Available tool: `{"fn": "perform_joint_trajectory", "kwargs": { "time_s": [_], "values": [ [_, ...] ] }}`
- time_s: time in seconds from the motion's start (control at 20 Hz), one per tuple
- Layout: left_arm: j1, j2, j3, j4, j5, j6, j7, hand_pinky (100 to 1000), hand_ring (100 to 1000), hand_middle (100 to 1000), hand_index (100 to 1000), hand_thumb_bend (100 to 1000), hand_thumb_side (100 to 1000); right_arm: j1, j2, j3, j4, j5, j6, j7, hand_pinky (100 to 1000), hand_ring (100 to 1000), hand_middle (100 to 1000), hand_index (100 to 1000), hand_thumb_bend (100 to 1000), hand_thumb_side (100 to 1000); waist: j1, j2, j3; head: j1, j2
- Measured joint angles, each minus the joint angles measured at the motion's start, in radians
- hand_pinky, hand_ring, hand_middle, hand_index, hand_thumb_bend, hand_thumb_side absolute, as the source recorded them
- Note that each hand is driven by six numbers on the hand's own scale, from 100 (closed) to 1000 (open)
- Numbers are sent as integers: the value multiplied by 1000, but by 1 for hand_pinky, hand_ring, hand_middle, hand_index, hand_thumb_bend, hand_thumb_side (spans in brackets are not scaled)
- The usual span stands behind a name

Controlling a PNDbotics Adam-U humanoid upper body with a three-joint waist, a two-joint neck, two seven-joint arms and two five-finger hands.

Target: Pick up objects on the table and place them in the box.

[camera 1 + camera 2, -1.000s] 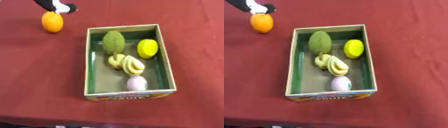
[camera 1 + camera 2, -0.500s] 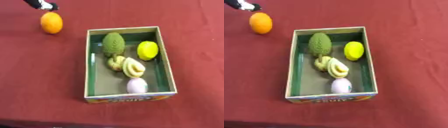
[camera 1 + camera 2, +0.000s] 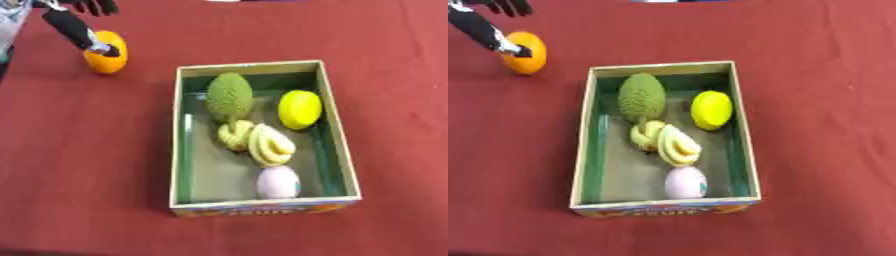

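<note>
Inside the box [image 3: 180, 150] there's already a green bumpy fruit [image 3: 229, 96], lemon [image 3: 299, 109], bananas [image 3: 260, 143], another yellowish fruit and a pale egg [image 3: 278, 182]. Only the orange [image 3: 107, 52] is left, out on the table by the far-left corner. The left hand [image 3: 83, 27] has one finger touching it, nothing grasped yet, other fingers look spread.

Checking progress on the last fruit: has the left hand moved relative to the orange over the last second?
Yes. The left hand had drawn back toward the far left corner; now a fingertip reaches down against the orange, which sits left of the box.

Five fruits inside the box [image 3: 181, 150], round fruit [image 3: 106, 52] outside, beyond its far-left corner.
</note>
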Motion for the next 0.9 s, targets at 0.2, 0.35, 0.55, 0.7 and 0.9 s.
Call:
{"fn": "perform_joint_trajectory", "kwargs": {
  "time_s": [0.2, 0.35, 0.55, 0.7, 0.9],
  "values": [
    [-2, -1, 15, 35, -41, -3, 0, 854, 836, 801, 881, 566, 352, -3, 5, 4, 0, 0, 2, 2, 769, 748, 750, 892, 100, 530, -1, 5, 3, 1, -2],
    [-2, -7, 24, 56, -60, -4, 2, 849, 832, 798, 881, 538, 345, -3, 9, 5, 0, 0, 4, 4, 768, 748, 749, 892, 100, 531, -5, 9, 4, 3, -9],
    [0, -9, 34, 80, -80, 5, 30, 840, 823, 792, 885, 501, 315, -4, 14, 6, 0, 0, 5, 5, 768, 747, 749, 892, 100, 531, -7, 13, 2, 5, -16],
    [1, -19, 41, 101, -93, 13, 65, 833, 814, 784, 880, 470, 319, -4, 17, 6, 0, 0, 6, 5, 768, 747, 749, 892, 100, 531, -12, 18, -2, 5, -18],
    [1, -35, 51, 131, -101, 22, 106, 807, 775, 739, 822, 375, 243, -4, 18, 6, 0, 0, 6, 5, 768, 747, 749, 892, 100, 532, -13, 23, -9, 5, -24]
  ]
}}
